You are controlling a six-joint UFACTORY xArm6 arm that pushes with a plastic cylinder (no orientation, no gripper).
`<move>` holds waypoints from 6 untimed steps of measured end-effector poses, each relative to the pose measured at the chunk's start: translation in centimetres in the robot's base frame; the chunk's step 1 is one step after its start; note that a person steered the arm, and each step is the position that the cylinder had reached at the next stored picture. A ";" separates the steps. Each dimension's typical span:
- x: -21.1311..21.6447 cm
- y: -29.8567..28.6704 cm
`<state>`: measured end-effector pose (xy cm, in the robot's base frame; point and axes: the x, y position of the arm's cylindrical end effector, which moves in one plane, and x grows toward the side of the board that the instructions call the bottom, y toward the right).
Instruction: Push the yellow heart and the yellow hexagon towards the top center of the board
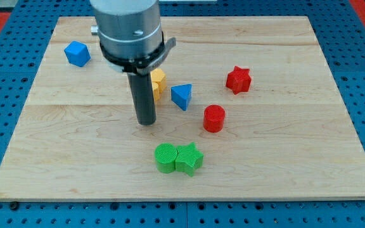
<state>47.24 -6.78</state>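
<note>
The end effector's just a bare rod, nothing to clench. Its tip (pixel 146 122) sits below the yellow blocks (pixel 159 83), which look half-hidden behind it. An off-center shove could bump the blue triangle (pixel 181 96).

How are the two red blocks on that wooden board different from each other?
The red star has jagged points around its edge, while the red cylinder is smooth and round. The red star lies nearer the view's top right; the red cylinder sits lower, closer to the blue triangle. Both share the same red colour, look similar in size, and stand apart from every other block.
</note>
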 end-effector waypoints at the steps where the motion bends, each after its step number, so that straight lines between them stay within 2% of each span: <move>1: -2.7 -0.8; 3: -8.6 0.6; 4: -11.0 5.2; 5: -11.5 10.0; 6: -9.9 13.1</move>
